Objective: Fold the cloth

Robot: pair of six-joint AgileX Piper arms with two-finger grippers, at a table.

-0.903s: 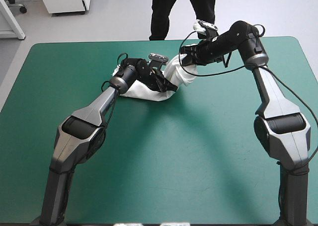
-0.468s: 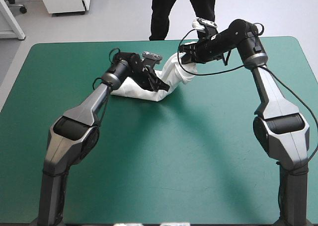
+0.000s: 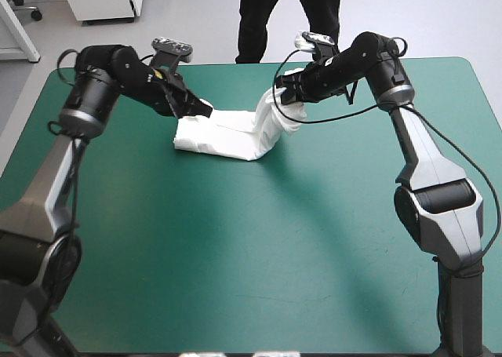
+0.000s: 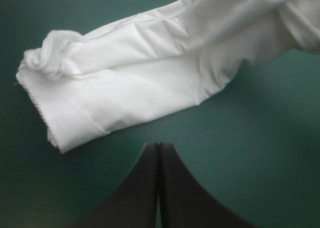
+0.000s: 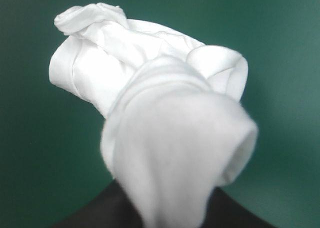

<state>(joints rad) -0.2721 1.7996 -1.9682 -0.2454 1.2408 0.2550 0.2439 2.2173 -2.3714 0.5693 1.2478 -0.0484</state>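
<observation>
Left claw (image 4: 159, 150) is hovering closed and empty, just beside the left end of the T-shirt (image 3: 220, 137), not touching. Right claw (image 3: 284, 92) is gripping the right end, holding it raised. T-shirt is lying far-centre on the teal-green worktop (image 3: 251, 239), long axis running left-right between both claws.

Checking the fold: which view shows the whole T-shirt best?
High view: whole T-shirt, one end lifted by the right hand. Left wrist view crops that end; right wrist view shows mostly it.
</observation>
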